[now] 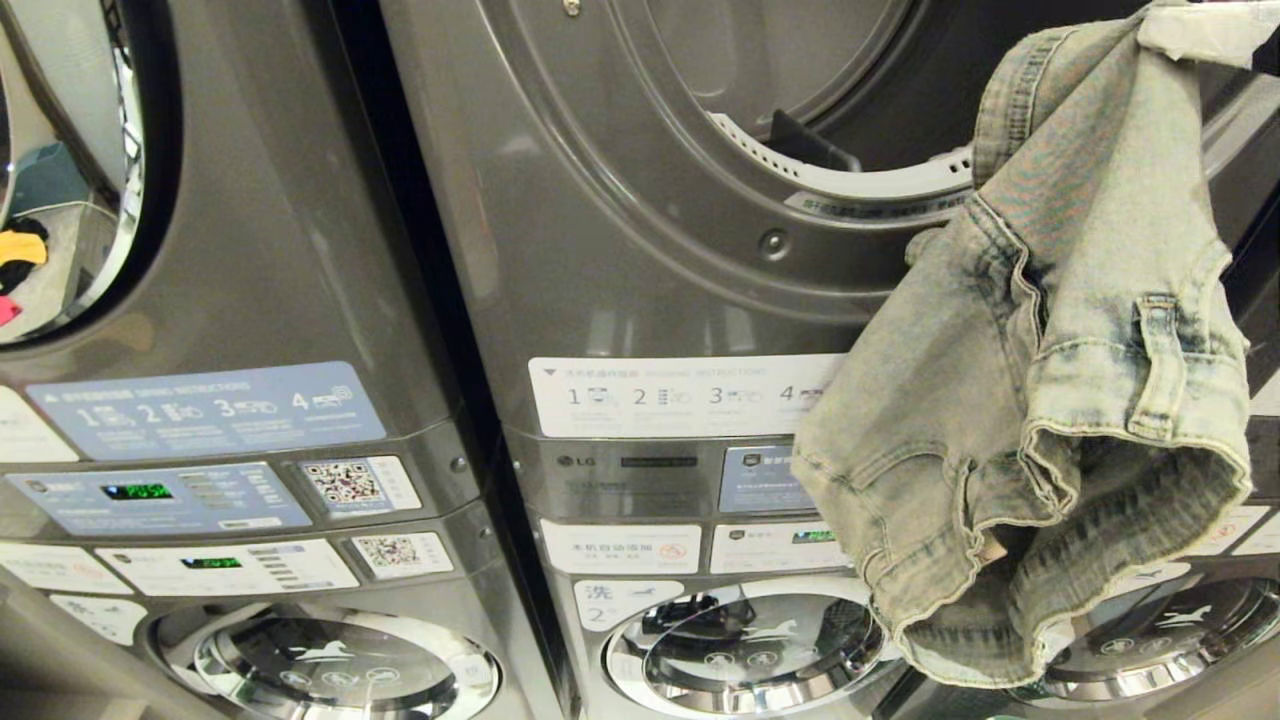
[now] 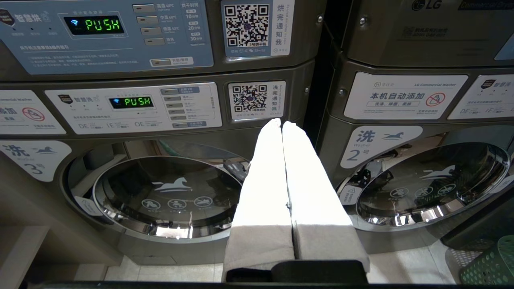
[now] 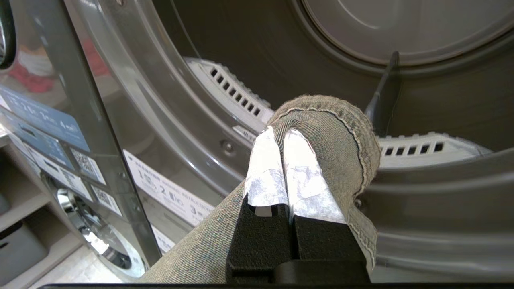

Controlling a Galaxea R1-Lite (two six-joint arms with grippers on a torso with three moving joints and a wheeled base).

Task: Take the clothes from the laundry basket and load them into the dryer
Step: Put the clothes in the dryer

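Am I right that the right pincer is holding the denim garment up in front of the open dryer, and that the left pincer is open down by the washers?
Not quite: the left pincer is shut, its fingers pressed together, as the left wrist view shows. The rest holds: the right pincer holds the denim garment before the open dryer, and the left one is down by the washers.

Self-service laundromat. Stacked LG commercial machines [image 2: 401,36] side by side, numbered washer labels [image 2: 377,144], pay QR codes [image 2: 247,28], instruction stickers [image 1: 680,395].
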